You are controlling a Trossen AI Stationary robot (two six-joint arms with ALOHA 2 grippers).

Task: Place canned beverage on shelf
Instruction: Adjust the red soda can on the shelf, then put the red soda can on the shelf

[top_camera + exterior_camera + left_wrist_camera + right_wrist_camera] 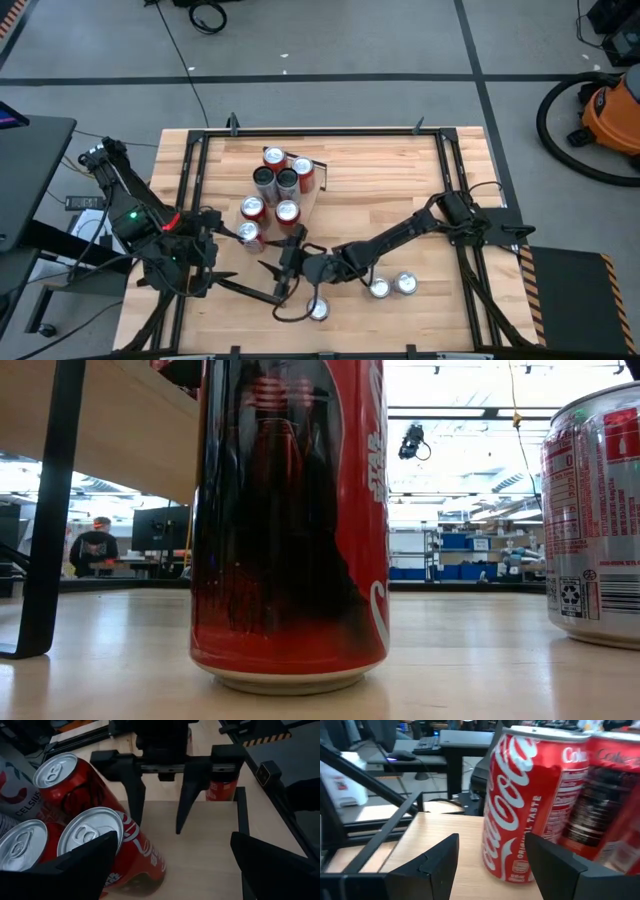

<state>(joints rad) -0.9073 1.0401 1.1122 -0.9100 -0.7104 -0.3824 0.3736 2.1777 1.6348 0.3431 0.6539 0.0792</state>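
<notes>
Quick note from the room, clock bearings taken on the table seen from above. Biggest thing was the black-framed wooden tabletop (400, 170). On it, around 11 o'clock from centre, stood the shelf (200, 855), a pale plank with a dark bar at its end. It held seven or so shelved cans (287, 181), mostly red, upright and packed at one end, probably to leave room for more. The bare stretch of plank next to them looked like the next free slot. The right arm reached in from 3 o'clock, and the right gripper (159, 830) hung over that bare stretch with its jaws partly spread and nothing between them. A Coca-Cola can (520, 805) stood just ahead of it. The left gripper (174, 840) waited beside the group with its jaws spread wide, also empty, one finger close to the nearest can. Three loose cans (380, 288) stood on the tabletop between 4 and 6 o'clock, presumably waiting to be shelved.
</notes>
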